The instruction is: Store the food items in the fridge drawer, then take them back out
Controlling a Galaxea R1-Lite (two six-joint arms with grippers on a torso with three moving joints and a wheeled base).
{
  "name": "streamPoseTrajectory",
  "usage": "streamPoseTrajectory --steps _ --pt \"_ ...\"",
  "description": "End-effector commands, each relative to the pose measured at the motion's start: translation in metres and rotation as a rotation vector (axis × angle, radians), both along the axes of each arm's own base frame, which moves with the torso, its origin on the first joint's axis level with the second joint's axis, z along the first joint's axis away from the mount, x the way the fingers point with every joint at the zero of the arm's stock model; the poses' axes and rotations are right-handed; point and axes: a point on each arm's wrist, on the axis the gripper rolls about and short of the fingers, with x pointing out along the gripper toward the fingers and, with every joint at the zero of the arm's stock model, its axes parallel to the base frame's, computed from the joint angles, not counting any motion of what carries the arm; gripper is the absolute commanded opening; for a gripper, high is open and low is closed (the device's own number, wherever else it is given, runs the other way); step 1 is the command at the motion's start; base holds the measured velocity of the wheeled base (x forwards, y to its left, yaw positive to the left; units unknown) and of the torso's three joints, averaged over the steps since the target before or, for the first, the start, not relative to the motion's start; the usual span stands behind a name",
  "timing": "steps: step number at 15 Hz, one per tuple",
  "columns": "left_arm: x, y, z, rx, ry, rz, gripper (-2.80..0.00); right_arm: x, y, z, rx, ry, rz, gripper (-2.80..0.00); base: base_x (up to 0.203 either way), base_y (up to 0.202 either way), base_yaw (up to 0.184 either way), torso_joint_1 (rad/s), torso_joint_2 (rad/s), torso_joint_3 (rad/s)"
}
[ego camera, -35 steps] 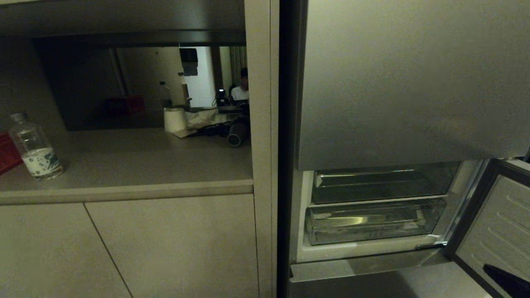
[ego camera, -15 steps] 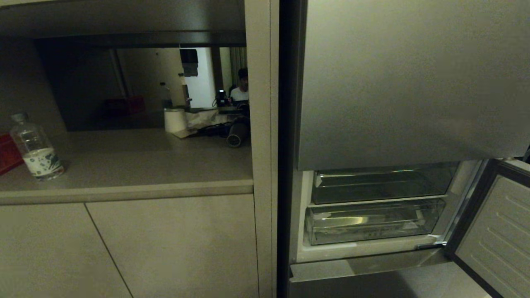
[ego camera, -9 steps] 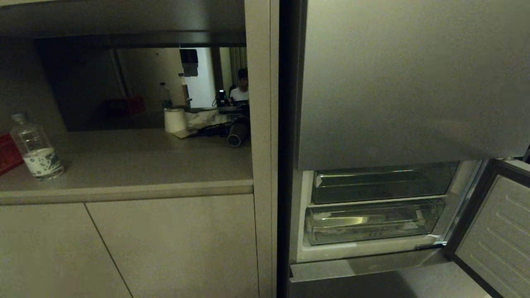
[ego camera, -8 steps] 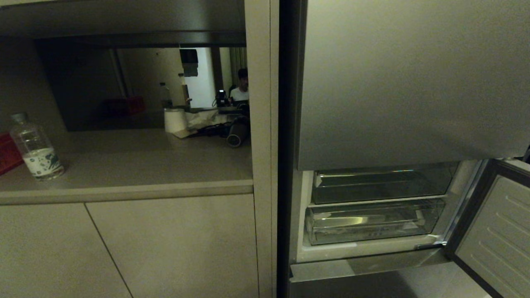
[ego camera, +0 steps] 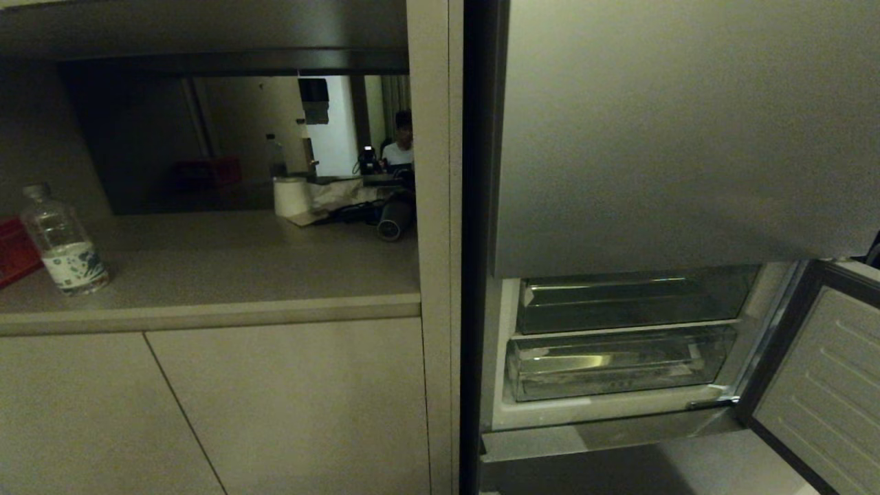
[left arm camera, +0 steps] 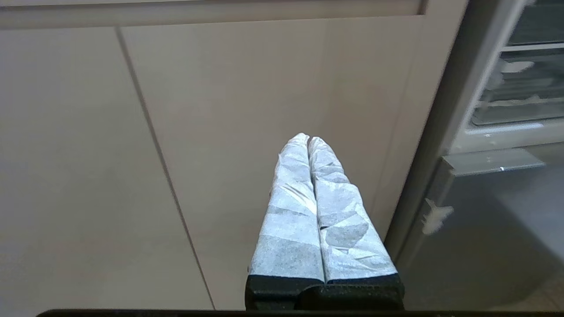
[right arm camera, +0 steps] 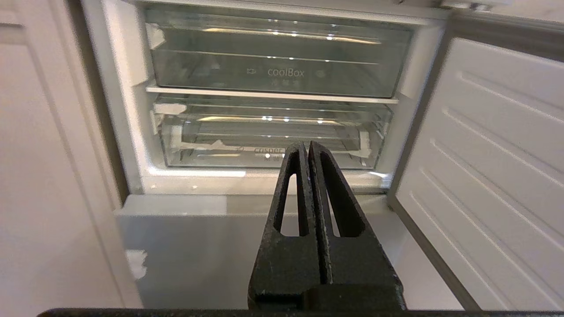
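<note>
The fridge drawer stands open: its panel with the white ribbed inner face [ego camera: 825, 385] [right arm camera: 498, 154] is swung out to the right. Behind it sit two clear bins, the upper [ego camera: 632, 302] [right arm camera: 273, 57] and the lower [ego camera: 619, 361] [right arm camera: 264, 136], which carries white tape scraps. Both look empty. The food items are out of view. My right gripper [right arm camera: 307, 144] is shut on nothing, low in front of the lower bin. My left gripper [left arm camera: 308, 138], its fingers wrapped in white, is shut and empty before the beige cabinet doors [left arm camera: 220, 132]. Neither gripper shows in the head view.
The tall top fridge door [ego camera: 674, 137] hangs above the opening; the lowest grey panel [ego camera: 619, 474] lies below. Left of the fridge, a counter [ego camera: 240, 275] holds a water bottle [ego camera: 63, 240], a red basket [ego camera: 14, 251] and a paper roll [ego camera: 291, 197]. A person [ego camera: 401, 144] sits far behind.
A dark arm tip at the lower right corner has left the head view. The whole picture has shifted slightly upward, so the camera moved. Bins and panel stay put.
</note>
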Motion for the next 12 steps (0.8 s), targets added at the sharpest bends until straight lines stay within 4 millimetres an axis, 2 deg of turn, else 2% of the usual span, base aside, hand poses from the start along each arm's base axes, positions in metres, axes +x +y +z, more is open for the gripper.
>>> streamPoseTrajectory --steps 1,12 --pt "0.0000 0.0000 0.0000 0.000 0.001 0.001 -2.80 0.0026 0.0000 -0.0083 0.003 0.030 -0.001 -2.80 -0.185 0.000 0.002 0.002 0.00 0.002" --pt "0.0000 0.0000 0.0000 0.000 0.001 0.001 -2.80 0.0026 0.0000 -0.0083 0.001 0.030 0.000 -2.80 -0.197 0.000 0.001 -0.001 0.00 0.003"
